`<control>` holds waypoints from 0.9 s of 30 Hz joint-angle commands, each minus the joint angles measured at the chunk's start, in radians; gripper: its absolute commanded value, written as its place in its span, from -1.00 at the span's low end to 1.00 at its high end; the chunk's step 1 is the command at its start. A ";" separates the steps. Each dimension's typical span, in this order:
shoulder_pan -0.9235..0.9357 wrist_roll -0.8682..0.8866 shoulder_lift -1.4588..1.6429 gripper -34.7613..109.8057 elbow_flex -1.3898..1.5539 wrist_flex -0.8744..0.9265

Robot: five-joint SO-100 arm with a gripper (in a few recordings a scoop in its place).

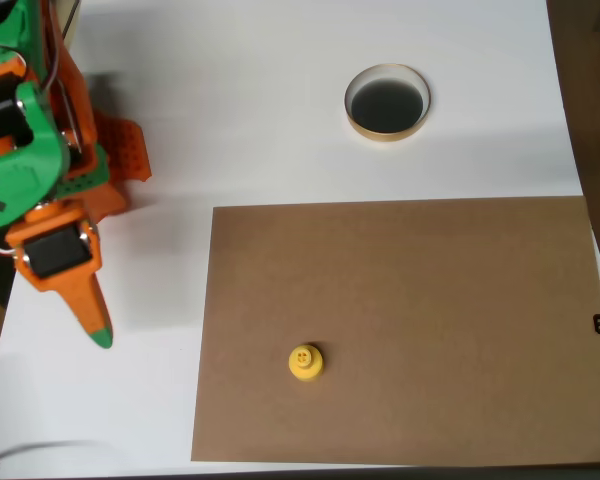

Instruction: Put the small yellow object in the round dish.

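Overhead view: your small yellow object [306,363] sits upright on the brown cardboard sheet [410,330], lower-left part, knob up. The round dish [387,102] is on the white table [260,110] above the sheet's top edge, tan rim, dark inside, nothing in it — well apart from the yellow piece. Your gripper [98,330] is at left, off the sheet, green tip pointing down-frame, touching nothing; can't tell if the fingers are spread or pressed together.
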 commanded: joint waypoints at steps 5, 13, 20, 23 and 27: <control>0.032 -0.014 -0.296 -0.51 -0.314 -0.041; 0.017 -0.006 -0.440 -0.20 -0.420 -0.109; 0.005 0.074 -0.600 -0.33 -0.494 -0.133; -0.005 0.067 -0.732 -0.33 -0.569 -0.107; -0.041 0.025 -0.891 -0.30 -0.670 -0.052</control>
